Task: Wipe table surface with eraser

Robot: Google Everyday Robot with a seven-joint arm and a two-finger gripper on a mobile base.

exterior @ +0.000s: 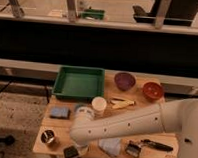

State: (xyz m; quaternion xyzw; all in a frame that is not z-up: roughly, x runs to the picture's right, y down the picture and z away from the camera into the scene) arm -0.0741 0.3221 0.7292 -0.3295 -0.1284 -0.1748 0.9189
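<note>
The dark eraser [70, 152] lies at the table's front edge, left of centre, on the wooden table [140, 114]. My white arm [125, 126] reaches across the table from the right, and its end hangs down over the front left. The gripper [76, 144] is under that end, right above or on the eraser, and is mostly hidden by the arm.
A green tray [79, 82], a purple bowl [124, 80] and a red bowl [152, 90] stand at the back. A white cup [98, 104], a blue sponge [59, 112], a metal cup [49, 137], a crumpled white cloth [110, 146], a small brush [134, 149] and a black tool [158, 144] are nearby.
</note>
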